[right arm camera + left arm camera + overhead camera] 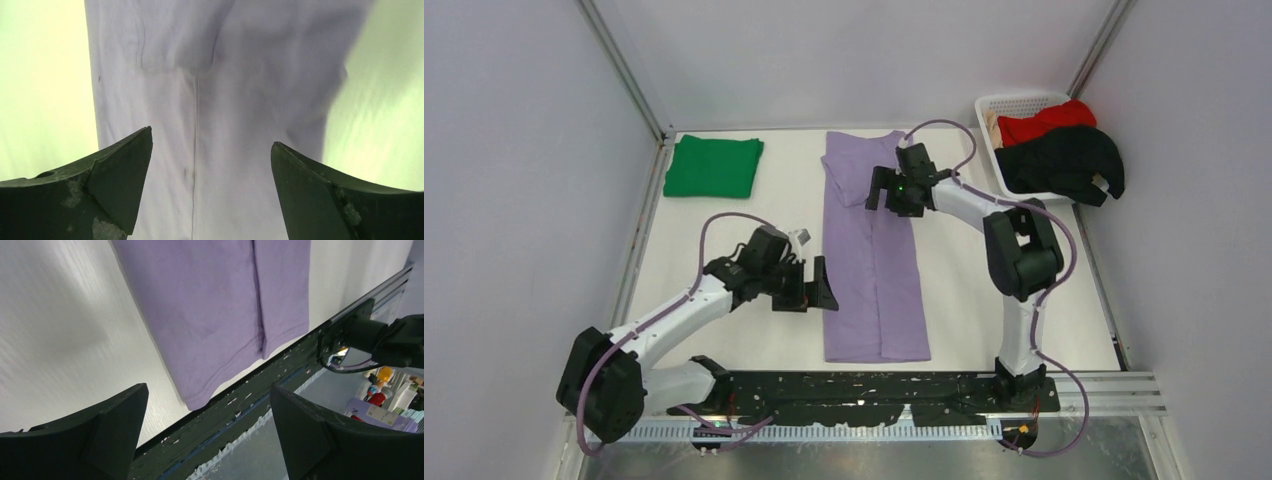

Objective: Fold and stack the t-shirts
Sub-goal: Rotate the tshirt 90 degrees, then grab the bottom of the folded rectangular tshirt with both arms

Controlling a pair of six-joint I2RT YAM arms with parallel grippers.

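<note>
In the upper left of the overhead frame you have the green t-shirt (714,166), folded into a neat rectangle on the white table (724,240). Below and right of it, left of centre, your left gripper (809,295) sits just beside the left edge of the lavender t-shirt (872,250). Its jaws are spread wide and hold nothing. In its wrist view the left gripper (210,405) frames the bottom hem of the lavender t-shirt (215,310) and the table's dark near edge.

The lavender t-shirt runs down the centre of the overhead frame as a long strip, folded lengthwise, with a sleeve sticking out at its upper left. Your right gripper (889,200) hangs over the upper part of the strip. In its wrist view the right gripper (210,150) is also wide apart and empty, with cloth (210,100) below the gap. You cannot tell whether it touches the cloth.

In the upper right, the white basket (1024,103) holds the red t-shirt (1049,120). The black t-shirt (1064,165) is bunched over its near rim.
</note>
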